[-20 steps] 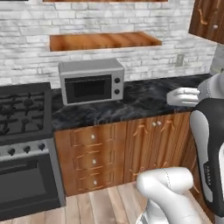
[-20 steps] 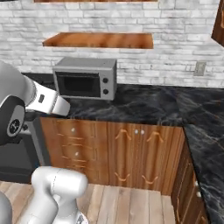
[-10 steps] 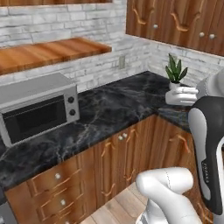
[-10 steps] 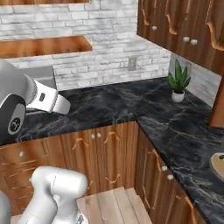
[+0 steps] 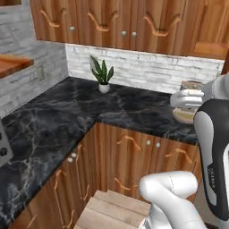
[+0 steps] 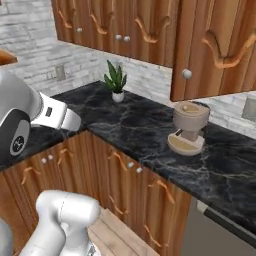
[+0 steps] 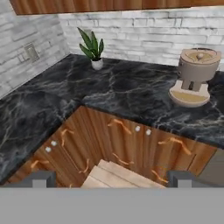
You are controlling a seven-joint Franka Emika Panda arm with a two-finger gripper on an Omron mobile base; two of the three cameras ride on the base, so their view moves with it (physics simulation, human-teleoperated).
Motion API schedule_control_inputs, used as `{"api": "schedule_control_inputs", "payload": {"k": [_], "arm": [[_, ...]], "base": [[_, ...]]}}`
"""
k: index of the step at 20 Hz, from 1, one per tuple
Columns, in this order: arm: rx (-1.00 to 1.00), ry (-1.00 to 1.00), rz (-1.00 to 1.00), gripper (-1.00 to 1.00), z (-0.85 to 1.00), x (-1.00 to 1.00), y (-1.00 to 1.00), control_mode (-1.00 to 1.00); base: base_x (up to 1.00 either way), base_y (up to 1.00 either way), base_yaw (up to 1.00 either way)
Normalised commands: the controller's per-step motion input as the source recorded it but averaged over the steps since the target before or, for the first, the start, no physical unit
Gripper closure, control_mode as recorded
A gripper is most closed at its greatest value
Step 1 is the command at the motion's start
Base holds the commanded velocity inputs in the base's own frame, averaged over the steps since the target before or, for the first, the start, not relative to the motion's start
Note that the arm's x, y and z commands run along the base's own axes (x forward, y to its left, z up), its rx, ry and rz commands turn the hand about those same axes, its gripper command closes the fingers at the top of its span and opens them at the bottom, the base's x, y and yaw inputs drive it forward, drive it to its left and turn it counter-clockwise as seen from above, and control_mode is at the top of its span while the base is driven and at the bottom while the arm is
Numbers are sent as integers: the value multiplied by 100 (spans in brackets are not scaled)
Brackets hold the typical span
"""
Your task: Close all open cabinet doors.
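Above the black marble counter point(image 6: 140, 125), one upper cabinet door point(image 6: 220, 45) swings out ajar — gripper point(image 7: 111, 178) spread wide, holding nothing.

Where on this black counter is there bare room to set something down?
The countertop is bare between the potted plant in the corner and the tan coffee machine, and along the left run below the wall outlet. It is crowded nowhere.

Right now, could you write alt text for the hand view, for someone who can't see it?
A black marble corner counter above closed reddish-brown cabinet doors with silver knobs. A small potted plant stands by the white brick wall, and a beige coffee machine sits at the right. The open gripper shows its two dark fingertips at the bottom.
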Motion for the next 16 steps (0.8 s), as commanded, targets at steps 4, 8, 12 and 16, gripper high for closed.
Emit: {"api": "schedule_control_inputs", "payload": {"k": [4,8,12,16], "arm": [[0,0,0,-100,0,0,0,100],[0,0,0,-100,0,0,0,100],[0,0,0,-100,0,0,0,100],[0,0,0,-100,0,0,0,100]], "base": [[-3,0,-74],[-9,4,-66],[-10,3,-68],[-11,0,-66]]}}
